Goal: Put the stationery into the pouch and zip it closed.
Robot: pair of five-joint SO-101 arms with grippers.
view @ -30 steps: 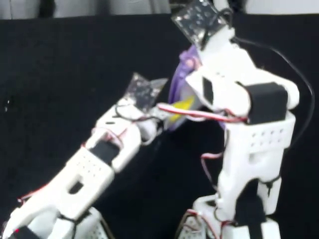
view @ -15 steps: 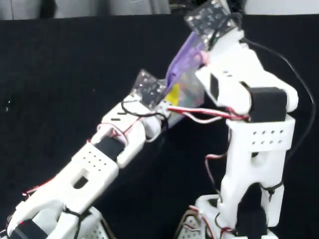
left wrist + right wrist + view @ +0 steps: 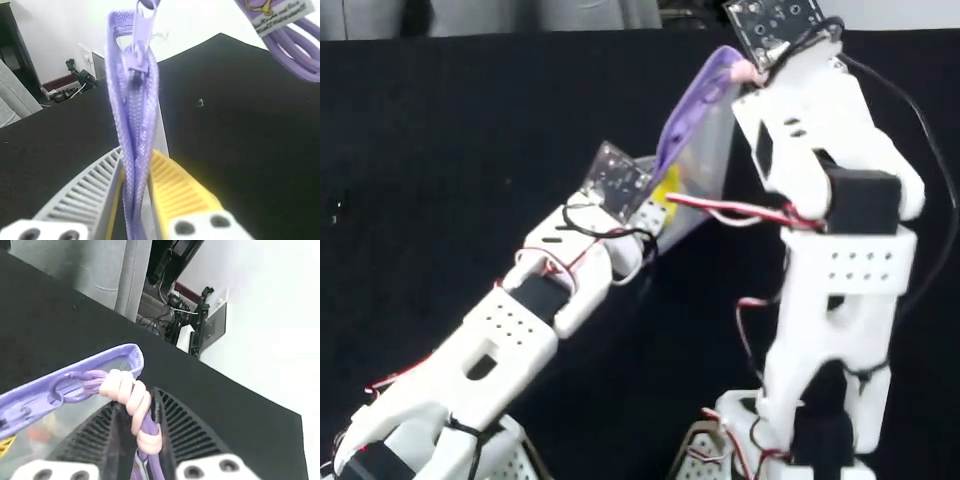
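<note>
High view: the pouch (image 3: 695, 160) is hanging above the worktop (image 3: 440, 150), stretched between both arms. Left wrist view: the left end effector (image 3: 136, 156) is pinching the pouch's zip edge. Right wrist view: the right end effector (image 3: 135, 401) is clamping the pull cord (image 3: 144, 432); soft and light, the pouch is probably best gripped along its stiffer seam

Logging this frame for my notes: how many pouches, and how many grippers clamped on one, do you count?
pouch: 1
grippers shut on it: 2 (left gripper, right gripper)
Total: 3
</note>
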